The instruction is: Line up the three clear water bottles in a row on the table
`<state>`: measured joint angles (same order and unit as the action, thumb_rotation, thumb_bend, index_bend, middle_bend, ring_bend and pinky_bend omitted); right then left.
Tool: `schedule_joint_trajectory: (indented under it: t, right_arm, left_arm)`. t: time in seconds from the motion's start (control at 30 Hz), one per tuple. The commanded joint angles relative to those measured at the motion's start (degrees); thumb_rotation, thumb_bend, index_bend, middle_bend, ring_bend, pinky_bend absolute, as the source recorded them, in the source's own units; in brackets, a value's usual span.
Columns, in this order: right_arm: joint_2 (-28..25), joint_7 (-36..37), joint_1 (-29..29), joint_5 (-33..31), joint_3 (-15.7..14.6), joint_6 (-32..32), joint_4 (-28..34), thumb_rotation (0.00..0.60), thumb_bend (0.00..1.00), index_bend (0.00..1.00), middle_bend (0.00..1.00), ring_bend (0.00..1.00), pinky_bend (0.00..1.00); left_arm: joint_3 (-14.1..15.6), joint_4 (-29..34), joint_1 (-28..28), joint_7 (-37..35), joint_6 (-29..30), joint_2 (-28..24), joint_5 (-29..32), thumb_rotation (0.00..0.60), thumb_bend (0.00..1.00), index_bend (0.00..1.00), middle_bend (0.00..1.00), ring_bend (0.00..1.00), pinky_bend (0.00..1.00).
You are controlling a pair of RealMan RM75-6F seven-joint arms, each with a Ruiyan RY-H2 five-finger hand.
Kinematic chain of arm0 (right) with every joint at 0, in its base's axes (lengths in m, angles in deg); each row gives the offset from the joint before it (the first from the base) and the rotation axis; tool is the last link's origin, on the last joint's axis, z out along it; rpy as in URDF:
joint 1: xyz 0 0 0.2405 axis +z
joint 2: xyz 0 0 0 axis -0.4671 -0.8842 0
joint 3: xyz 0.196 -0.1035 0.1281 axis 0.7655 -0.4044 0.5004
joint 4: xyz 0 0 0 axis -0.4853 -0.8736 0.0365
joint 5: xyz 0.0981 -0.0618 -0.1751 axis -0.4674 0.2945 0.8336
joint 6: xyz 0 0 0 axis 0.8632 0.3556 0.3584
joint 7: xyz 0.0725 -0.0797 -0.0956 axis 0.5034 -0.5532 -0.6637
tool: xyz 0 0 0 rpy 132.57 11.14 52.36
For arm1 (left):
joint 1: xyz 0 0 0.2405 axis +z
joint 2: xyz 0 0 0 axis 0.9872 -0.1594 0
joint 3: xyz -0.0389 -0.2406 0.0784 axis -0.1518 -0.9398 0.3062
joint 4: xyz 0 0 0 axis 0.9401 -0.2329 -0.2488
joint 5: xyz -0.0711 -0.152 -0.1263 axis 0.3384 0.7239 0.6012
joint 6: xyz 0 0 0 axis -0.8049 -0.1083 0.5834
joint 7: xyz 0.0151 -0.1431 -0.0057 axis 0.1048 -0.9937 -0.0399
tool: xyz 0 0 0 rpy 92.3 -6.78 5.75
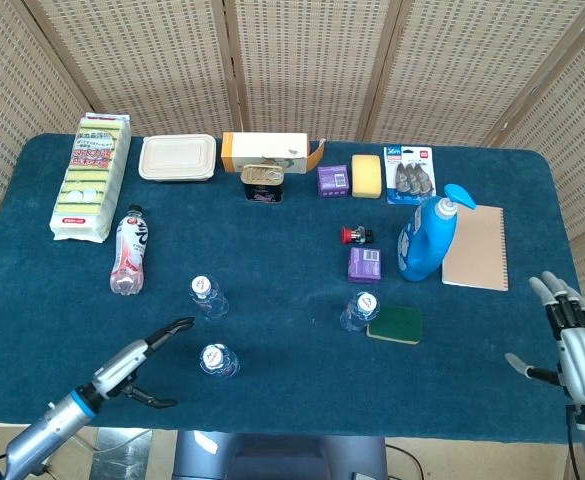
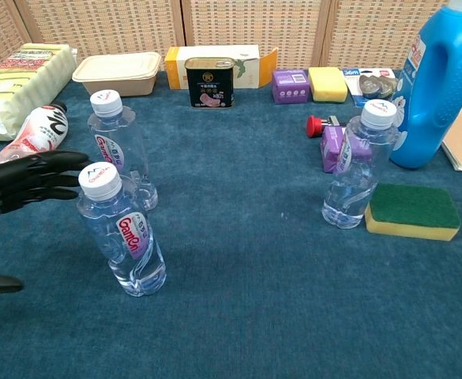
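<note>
Three bottles stand unaligned on the surface: near bottle (image 2: 123, 233), second bottle (image 2: 120, 150), third bottle (image 2: 358, 163) well apart. Left hand (image 2: 27, 183), fingers spread, empty beside the nearest. Right hand (image 1: 584, 352) spread, idle.

Head view looks steeply down from above, taking in the whole blue table (image 1: 272, 300). Chest view sits low and close, facing the far screen; both share the three clear water bottles (image 2: 124, 237).
</note>
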<state>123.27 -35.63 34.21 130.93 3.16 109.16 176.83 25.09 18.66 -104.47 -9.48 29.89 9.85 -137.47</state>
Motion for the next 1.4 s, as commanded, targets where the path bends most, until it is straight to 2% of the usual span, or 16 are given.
schedule_joint_trajectory:
  t: [0.03,0.37,0.43,0.53,0.6,0.67,0.7,0.8,1.0,1.23,1.4]
  right_arm:
    - [1.3,-5.7,-1.2,-2.8,1.8,0.9,1.2,0.6,0.0,0.04,0.0,0.0,0.0]
    - [0.0,-4.3,-1.8,-2.1,2.2,-0.3,2.5,0.6,0.0,0.04,0.0,0.0,0.0]
    - [-0.1,-3.8,-2.0,-1.9,2.3,-0.4,2.5,0.6,0.0,0.04,0.0,0.0,0.0]
    - [-0.4,-3.4,-2.1,-2.0,2.6,-0.6,2.6,0.6,0.0,0.04,0.0,0.0,0.0]
    - [-0.5,-3.1,-2.2,-2.0,2.7,-0.7,2.7,0.6,0.0,0.04,0.0,0.0,0.0]
    - [-0.7,-2.8,-2.3,-1.9,2.8,-0.9,2.8,0.6,0.0,0.04,0.0,0.0,0.0]
    - [-0.8,-2.6,-2.4,-1.9,2.8,-0.9,2.8,0.6,0.0,0.04,0.0,0.0,0.0]
    - [-0.9,-2.0,-2.5,-1.8,3.0,-1.0,2.7,0.6,0.0,0.04,0.0,0.0,0.0]
    - [-1.2,-0.8,-2.7,-1.5,3.3,-1.2,2.6,0.6,0.0,0.04,0.0,0.0,0.0]
    - [-1.3,-0.7,-3.0,-1.1,3.6,-1.2,2.7,0.6,0.0,0.04,0.0,0.0,0.0]
    - [-1.4,-0.5,-3.2,-1.1,3.7,-1.4,2.7,0.6,0.0,0.04,0.0,0.0,0.0]
  left_arm:
    - [-0.5,0.0,-1.3,0.1,-1.3,1.5,1.2,0.6,0.07,0.0,0.0,0.0,0.05]
    - [-1.2,0.8,-4.7,2.2,-5.1,5.5,3.6,0.6,0.07,0.0,0.0,0.0,0.05]
    - [-1.6,1.0,-5.1,3.0,-5.5,6.3,4.3,0.6,0.08,0.0,0.0,0.0,0.08]
    - [-3.0,1.4,-5.3,6.9,-6.7,8.4,6.7,0.6,0.11,0.0,0.02,0.0,0.2]
    - [-3.9,2.4,-5.0,9.5,-7.8,9.3,9.0,0.6,0.15,0.11,0.16,0.09,0.31]
    - [-4.8,3.5,-4.9,12.0,-8.7,10.1,11.0,0.6,0.18,0.31,0.33,0.23,0.4]
    - [-5.3,4.0,-4.9,13.7,-9.2,10.7,12.0,0.6,0.2,0.38,0.38,0.28,0.42]
    - [-6.1,4.6,-4.7,16.7,-9.6,11.7,13.7,0.6,0.21,0.49,0.46,0.35,0.45]
    - [-7.4,5.1,-4.6,19.1,-9.2,13.1,15.7,0.6,0.21,0.56,0.51,0.38,0.45]
    - [-8.7,6.2,-5.8,19.9,-9.5,13.4,16.1,0.6,0.21,0.57,0.52,0.38,0.45]
    - [-10.7,7.8,-8.8,20.5,-11.7,12.5,15.9,0.6,0.2,0.57,0.52,0.38,0.45]
